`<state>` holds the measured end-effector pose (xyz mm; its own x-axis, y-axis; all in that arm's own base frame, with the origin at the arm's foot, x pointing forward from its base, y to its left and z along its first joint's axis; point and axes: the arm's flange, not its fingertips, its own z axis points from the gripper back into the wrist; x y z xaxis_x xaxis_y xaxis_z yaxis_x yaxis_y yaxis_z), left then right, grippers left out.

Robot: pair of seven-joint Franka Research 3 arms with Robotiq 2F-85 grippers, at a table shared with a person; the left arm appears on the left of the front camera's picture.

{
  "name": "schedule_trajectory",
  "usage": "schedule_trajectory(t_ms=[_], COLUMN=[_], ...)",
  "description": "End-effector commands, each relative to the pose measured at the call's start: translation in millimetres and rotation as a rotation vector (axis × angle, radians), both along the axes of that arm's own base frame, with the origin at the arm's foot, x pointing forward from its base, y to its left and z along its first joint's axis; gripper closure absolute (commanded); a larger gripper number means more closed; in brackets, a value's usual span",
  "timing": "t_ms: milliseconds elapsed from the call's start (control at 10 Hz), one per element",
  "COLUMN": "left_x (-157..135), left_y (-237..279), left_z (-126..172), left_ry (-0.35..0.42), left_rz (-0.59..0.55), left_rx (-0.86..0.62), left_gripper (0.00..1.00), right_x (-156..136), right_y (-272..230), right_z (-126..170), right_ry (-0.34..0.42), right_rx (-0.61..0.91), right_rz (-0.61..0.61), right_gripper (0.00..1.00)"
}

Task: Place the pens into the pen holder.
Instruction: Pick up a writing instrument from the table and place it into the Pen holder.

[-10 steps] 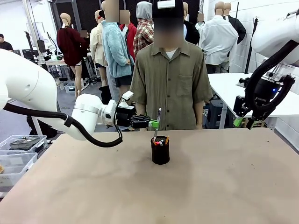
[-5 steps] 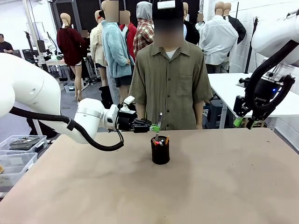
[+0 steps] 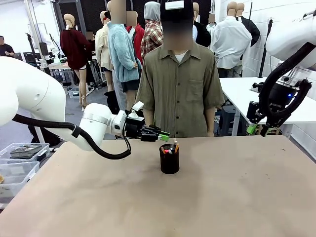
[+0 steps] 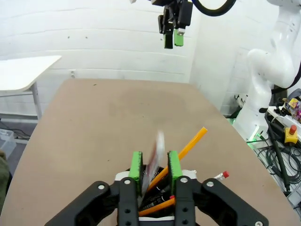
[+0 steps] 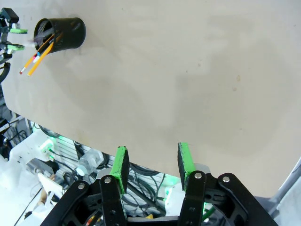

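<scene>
Near the end, judging by the layout. The holder (image 3: 169, 159) stands upright mid-tabletop (image 3: 222, 197), in front of the person (image 3: 180, 84), and holds several pens (image 3: 170, 148), their ends sticking up over the rim. In the right wrist view the holder (image 5: 61, 32) reads the same way: pens (image 5: 38, 54) fan out of its mouth, orange and pink-ended ones among them.

Left hand (image 3: 164, 135) sits just above and beside the holder's rim. In its wrist view the left hand (image 4: 155, 165) has green pads parted a little, with a blurred pale pen (image 4: 157, 153) in the gap between them and over the holder. Looks like a pen dropping or just let go; cannot tell whether the pads touch it. An orange pen (image 4: 190, 146) leans out of the holder past the pads.

Right hand (image 3: 253, 127) is raised off to the right edge of the tabletop, well apart from the holder. In its wrist view the right hand (image 5: 151, 162) is half open, nothing between the pads.

No loose pens visible on the tabletop in any view. Left to do, as a guess: the pale pen settles in the holder and the left hand clears off. If more pens exist outside the frames, cannot tell.
</scene>
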<state>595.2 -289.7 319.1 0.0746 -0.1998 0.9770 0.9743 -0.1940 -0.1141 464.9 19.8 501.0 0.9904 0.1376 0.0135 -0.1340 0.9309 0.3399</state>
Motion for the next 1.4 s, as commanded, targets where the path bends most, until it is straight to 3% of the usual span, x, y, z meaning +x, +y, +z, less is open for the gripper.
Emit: schedule_trajectory(t_ms=[0,100,400,800,1100,1200,1300], left_x=[-5.8,-10.8,-30.3,-46.2,-64.2,-68.8,-54.8], left_y=[0.9,3.9,28.0,81.3,119.6,124.8,116.3], left_z=[11.6,17.7,56.8,105.4,119.8,119.1,110.8], left_ry=[-0.013,-0.019,-0.023,0.091,0.156,0.173,0.118], left_rz=[0.004,0.008,0.171,0.477,0.654,0.661,0.619], left_rx=[0.067,0.100,0.246,0.614,0.666,0.695,0.665], left_gripper=[0.28,0.28,0.28,0.28,0.28,0.28,0.28], right_x=[-3.5,-3.5,-3.5,-3.5,-3.5,-3.5,-3.5], right_y=[1.5,1.5,1.5,1.5,1.5,1.5,1.5], right_z=[-4.5,-4.5,-4.5,-4.5,-4.5,-4.5,-4.5], right_ry=[-0.012,-0.012,-0.012,-0.012,-0.012,-0.012,-0.012], right_rx=[-0.003,-0.003,-0.003,-0.003,-0.003,-0.003,-0.003], right_rz=[-0.010,-0.010,-0.010,-0.010,-0.010,-0.010,-0.010], right_gripper=[0.47,0.47,0.47,0.47,0.47,0.47,0.47])
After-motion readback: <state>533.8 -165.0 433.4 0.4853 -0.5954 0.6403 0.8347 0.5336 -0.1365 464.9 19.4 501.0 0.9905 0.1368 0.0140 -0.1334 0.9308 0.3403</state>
